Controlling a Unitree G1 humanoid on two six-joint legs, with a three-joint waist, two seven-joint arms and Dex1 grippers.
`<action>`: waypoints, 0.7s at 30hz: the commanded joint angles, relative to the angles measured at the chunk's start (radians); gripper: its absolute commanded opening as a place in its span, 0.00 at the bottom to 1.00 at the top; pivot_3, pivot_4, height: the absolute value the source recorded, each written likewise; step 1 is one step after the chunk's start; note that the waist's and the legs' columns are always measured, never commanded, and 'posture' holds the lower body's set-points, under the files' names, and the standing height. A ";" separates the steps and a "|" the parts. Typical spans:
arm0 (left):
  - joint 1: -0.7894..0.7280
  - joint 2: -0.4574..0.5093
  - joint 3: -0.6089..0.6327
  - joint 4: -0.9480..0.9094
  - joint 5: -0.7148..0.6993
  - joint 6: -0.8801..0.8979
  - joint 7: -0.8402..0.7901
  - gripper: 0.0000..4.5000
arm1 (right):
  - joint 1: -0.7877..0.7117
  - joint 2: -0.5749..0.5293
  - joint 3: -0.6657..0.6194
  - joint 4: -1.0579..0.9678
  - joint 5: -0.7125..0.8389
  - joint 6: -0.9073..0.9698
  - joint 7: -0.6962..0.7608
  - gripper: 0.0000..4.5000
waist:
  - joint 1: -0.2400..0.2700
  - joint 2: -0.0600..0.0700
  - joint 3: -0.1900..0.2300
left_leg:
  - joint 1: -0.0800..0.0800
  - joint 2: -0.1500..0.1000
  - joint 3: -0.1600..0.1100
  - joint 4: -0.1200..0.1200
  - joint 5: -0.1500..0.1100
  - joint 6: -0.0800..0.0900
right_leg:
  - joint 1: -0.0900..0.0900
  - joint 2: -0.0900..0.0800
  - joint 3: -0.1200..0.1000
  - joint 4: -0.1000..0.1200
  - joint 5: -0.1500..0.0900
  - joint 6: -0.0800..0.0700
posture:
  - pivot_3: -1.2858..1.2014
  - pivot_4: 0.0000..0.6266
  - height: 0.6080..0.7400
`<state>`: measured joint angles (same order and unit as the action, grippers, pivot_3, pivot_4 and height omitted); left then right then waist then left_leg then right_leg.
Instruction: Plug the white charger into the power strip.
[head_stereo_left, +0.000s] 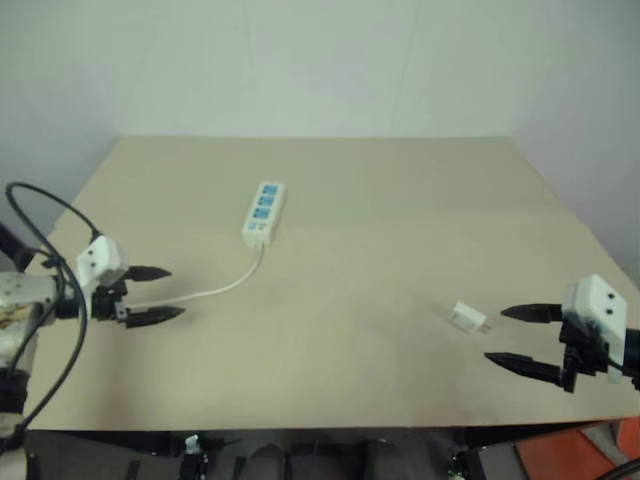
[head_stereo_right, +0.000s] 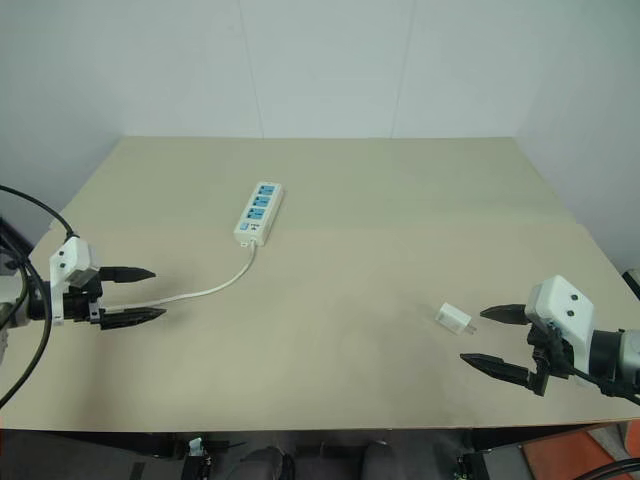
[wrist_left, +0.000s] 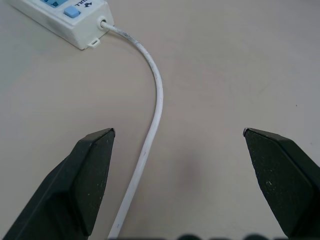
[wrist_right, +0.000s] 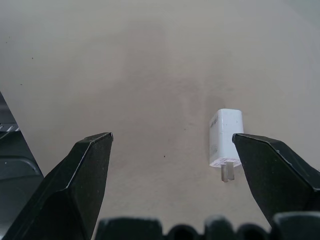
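Right eye view puts the white charger (head_stereo_right: 453, 320) flat on the table (head_stereo_right: 380, 230), prongs toward the right end effector (head_stereo_right: 494, 339), which hovers just beside it, spread wide and empty. Well apart up-left lies the power strip (head_stereo_right: 259, 211), its cord (head_stereo_right: 210, 288) trailing toward the equally open, empty left end effector (head_stereo_right: 140, 293).

Each gripper, left gripper (head_stereo_right: 135, 294) and right gripper (head_stereo_right: 495, 338), has two pointed black fingers, a white dotted box and black cables.

White charger (head_stereo_right: 453, 320) lies near the surface's (head_stereo_right: 380, 230) right edge, beside the right gripper's (head_stereo_right: 493, 338) spread fingers; power strip (head_stereo_right: 259, 211) well apart
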<state>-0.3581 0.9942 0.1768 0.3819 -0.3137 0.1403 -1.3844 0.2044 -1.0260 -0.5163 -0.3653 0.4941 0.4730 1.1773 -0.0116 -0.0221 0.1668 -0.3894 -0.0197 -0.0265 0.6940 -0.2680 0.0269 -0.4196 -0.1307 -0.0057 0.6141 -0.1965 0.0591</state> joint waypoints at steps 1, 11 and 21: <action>0.007 0.021 0.021 -0.030 -0.010 0.005 0.004 1.00 | -0.001 -0.007 -0.029 -0.016 0.006 -0.009 0.002 1.00 | 0.000 0.000 0.000 | 0.000 0.000 0.000 0.000 0.000 0.000 | 0.000 0.000 0.000 0.000 0.000 0.000 | 0.52 0.24 1.00; 0.028 0.014 0.035 -0.045 -0.016 -0.001 0.019 1.00 | 0.006 -0.012 -0.026 -0.014 -0.007 -0.016 0.004 1.00 | 0.000 0.000 0.000 | 0.000 0.000 0.000 0.000 0.000 0.000 | 0.000 0.000 0.000 0.000 0.000 0.000 | 0.52 0.24 1.00; -0.110 -0.260 0.039 -0.007 0.014 -0.058 0.410 1.00 | -0.012 0.021 -0.019 -0.058 0.003 0.002 -0.060 1.00 | 0.016 -0.001 0.000 | 0.001 0.000 0.000 0.001 0.000 0.000 | 0.002 0.000 0.000 0.001 0.001 0.000 | 0.52 0.24 1.00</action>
<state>-0.4464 0.7654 0.1953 0.3904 -0.2993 0.1293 -1.0574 0.2081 -1.0107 -0.5163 -0.3903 0.4838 0.4722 1.1413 0.0041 -0.0229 0.1665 -0.3888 -0.0201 -0.0269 0.6952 -0.2679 0.0267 -0.4181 -0.1307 -0.0057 0.6148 -0.1958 0.0587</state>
